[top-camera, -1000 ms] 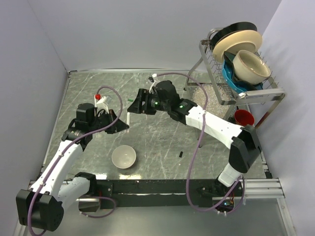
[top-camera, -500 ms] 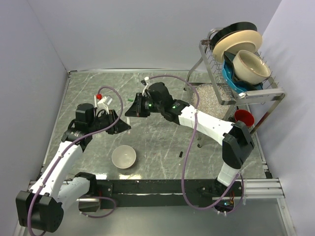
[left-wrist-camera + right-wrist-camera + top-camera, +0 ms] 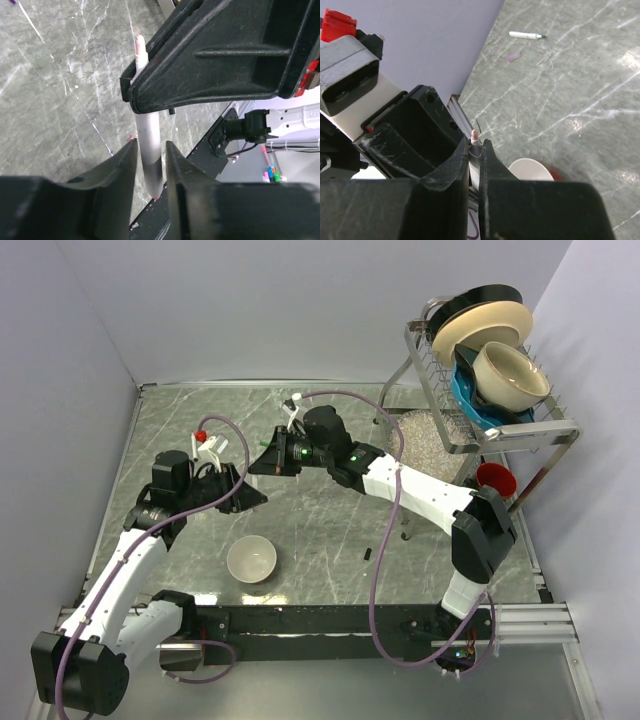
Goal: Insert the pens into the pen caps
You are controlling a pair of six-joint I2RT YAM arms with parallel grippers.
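Handover in mid-air, middle-left of the overhead view, above the surface (image 3: 330, 525). The pen (image 3: 149, 145) is up off the surface between the two arms, uncapped, with its pinkish-red tip pointing away from the left wrist camera.

Right fingers (image 3: 445, 175): clenched on the pen just behind the tip. In the right wrist view only the tip pokes out past them.

Left fingers (image 3: 120, 167): one on each side of the barrel's back end, very close. Can't tell from the left wrist view whether they're pinching it or clear of it; maybe a sliver of gap on one side.

Why it's held this way, my read: two grips on one barrel means a regrasp. The right arm takes the front end, either to free the left arm for a cap or to hold the pen at a better spot for pushing in. The tip is exposed, which is what capping needs.

Rest:
- Second pen (image 3: 525, 35), green end, lies flat on the surface in the upper part of the right wrist view, well apart.
- Small black bit (image 3: 367, 554) sits on the surface lower right of centre in the overhead view. Likely a cap, too small to be sure.
- White bowl (image 3: 251, 560) is lower left of centre, not involved.

Progress: early, no pen visible in a cap. Risk: the right grip sits close to one end, so if the left arm pulls off at an angle the pen can pivot.
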